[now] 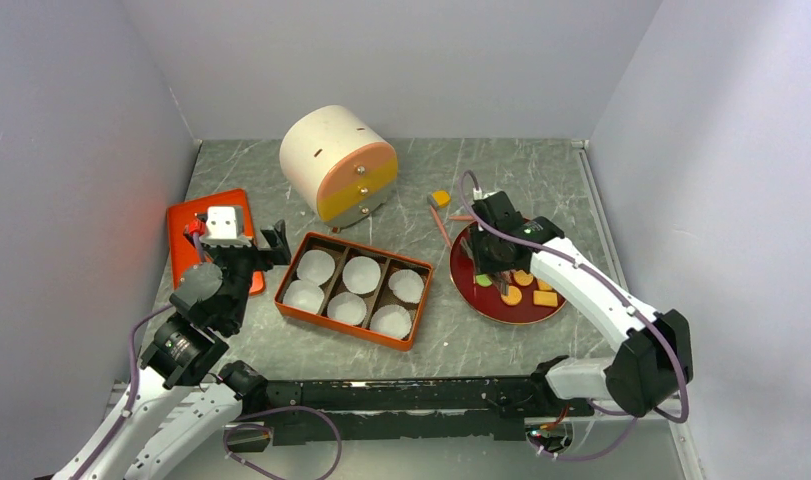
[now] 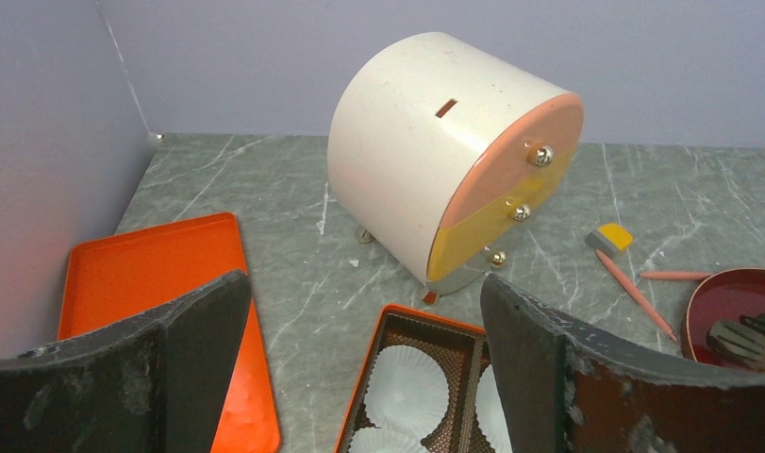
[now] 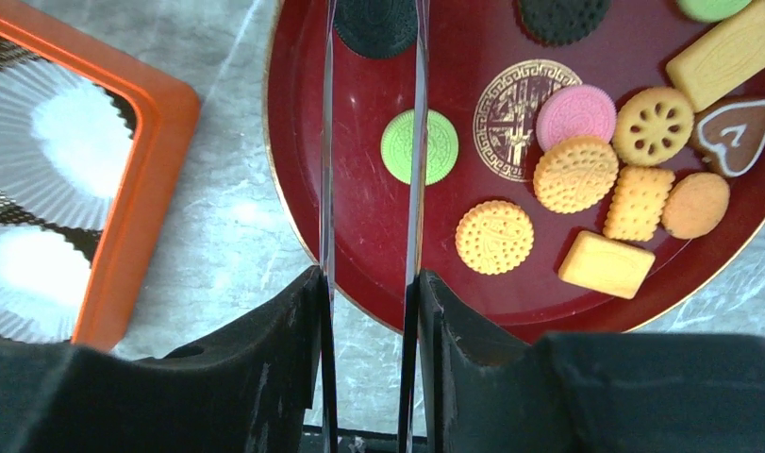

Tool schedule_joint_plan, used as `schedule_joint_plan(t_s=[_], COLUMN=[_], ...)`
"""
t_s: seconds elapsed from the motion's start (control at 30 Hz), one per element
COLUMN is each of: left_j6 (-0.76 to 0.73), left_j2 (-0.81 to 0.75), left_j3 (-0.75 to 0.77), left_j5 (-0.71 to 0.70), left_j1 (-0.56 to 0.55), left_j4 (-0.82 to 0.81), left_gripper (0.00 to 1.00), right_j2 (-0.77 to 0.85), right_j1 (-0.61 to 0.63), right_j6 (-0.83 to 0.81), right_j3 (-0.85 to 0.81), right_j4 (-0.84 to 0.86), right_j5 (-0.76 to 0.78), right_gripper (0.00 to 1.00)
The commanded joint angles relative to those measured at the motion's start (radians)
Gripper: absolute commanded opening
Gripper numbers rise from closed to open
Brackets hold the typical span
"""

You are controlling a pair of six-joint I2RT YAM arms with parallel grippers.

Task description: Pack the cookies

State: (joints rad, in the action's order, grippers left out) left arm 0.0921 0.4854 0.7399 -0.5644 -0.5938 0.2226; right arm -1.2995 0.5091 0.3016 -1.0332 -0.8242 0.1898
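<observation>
The cookies [image 3: 575,175] lie flat on a round dark-red plate [image 3: 359,217] with a gold rim and a gold emblem, on the right side of the table, just right of the orange six-compartment box [image 1: 346,330] lined with white fluted paper cups [image 1: 362,273]. They are small embossed biscuits. There are two black rounds, two green rounds and a pink round. Several golden-orange rounds include one pierced like a flower. There are also yellow rectangles, a scalloped square and a brown heart-marked piece.

The right gripper [image 3: 369,283] has its fingers pressed onto thin metal tongs [image 3: 326,189]. The blades reach to the far side of the plate, and their tips flank the black round cookie [image 3: 375,24] and seem to touch its edges.

The left gripper [image 2: 364,283] hangs with its jaws spread wide and holds nothing. It is by the flat orange lid [image 1: 196,225] on the left of the table.
</observation>
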Motion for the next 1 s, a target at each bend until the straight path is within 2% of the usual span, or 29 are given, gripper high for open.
schedule_joint_plan(t_s=[0.0, 0.3, 0.6, 0.97], left_j6=[0.005, 0.019, 0.039, 0.056], left_j2=[-0.012, -0.007, -0.006, -0.004], left_j3=[-0.002, -0.002, -0.001, 0.003], left_j5=[0.011, -0.002, -0.045, -0.068], left_j1=[0.012, 0.033, 0.052, 0.071], left_j4=[-0.039, -0.035, -0.024, -0.011], left_gripper=[0.96, 0.96, 0.96, 0.96], right_j2=[0.067, 0.095, 0.030, -0.119], right_j1=[-0.003, 0.045, 0.249, 0.448], right_j6=[-0.050, -0.103, -0.111, -0.138], right_j3=[-0.080, -0.164, -0.231, -0.304], right_j4=[0.006, 0.035, 0.129, 0.284], right_j5=[0.009, -0.047, -0.035, -0.102], right_gripper=[0.28, 0.26, 0.26, 0.26])
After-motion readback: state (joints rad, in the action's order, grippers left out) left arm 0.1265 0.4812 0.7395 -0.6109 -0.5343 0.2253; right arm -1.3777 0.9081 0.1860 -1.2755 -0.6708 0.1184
